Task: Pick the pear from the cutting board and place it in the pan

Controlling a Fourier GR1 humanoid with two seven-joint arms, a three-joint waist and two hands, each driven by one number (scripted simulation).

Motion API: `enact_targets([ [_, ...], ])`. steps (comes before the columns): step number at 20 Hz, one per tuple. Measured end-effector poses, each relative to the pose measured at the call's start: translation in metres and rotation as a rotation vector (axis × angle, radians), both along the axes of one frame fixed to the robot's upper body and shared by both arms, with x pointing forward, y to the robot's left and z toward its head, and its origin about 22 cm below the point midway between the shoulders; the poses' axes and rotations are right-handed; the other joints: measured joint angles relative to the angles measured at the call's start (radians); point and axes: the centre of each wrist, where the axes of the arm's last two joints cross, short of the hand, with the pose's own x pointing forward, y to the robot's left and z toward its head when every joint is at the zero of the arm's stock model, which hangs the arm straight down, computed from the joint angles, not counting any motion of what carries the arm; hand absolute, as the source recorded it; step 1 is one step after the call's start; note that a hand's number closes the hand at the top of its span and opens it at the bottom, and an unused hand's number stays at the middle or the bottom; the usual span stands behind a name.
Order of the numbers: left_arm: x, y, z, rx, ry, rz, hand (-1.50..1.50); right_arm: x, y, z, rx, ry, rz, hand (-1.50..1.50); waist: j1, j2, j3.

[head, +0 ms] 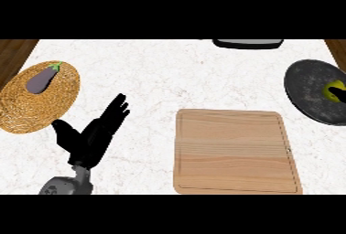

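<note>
Rectangular wooden cutting board (236, 151), round dark pan (308, 89)

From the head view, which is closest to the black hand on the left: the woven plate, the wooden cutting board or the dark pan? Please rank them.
1. Woven plate, just left of the left hand, by its thumb.
2. Cutting board, to the hand's right.
3. Pan, at the far right edge.

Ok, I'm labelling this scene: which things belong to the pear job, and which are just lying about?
Job: pear, pan, cutting board, right hand.
Lying about: eggplant, woven mat, left hand resting open, dark object at the top edge.
</note>
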Motion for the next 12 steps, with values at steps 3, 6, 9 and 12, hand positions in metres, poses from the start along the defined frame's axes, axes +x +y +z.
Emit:
enact_targets([
  [3, -0.001, -0.002, -0.002, -0.006, 0.004, 0.008, 0.0, -0.016, -0.015, -0.006, 0.079, -0.039, 0.051, -1.5, -0.006, -0.002, -0.001],
  [6, 0.0, -0.002, 0.0, -0.006, 0.0, 0.009, 0.0, -0.039, -0.029, -0.02, 0.124, -0.058, 0.123, -1.5, -0.013, -0.005, -0.003],
  [9, 0.001, 0.001, -0.002, -0.001, 0.002, 0.017, 0.0, -0.062, -0.042, -0.031, 0.148, -0.079, 0.187, -1.5, -0.019, -0.009, -0.004],
  [12, 0.005, 0.011, -0.002, 0.002, 0.004, 0.026, 0.0, -0.082, -0.054, -0.037, 0.175, -0.096, 0.253, -1.5, -0.025, -0.013, -0.005],
])
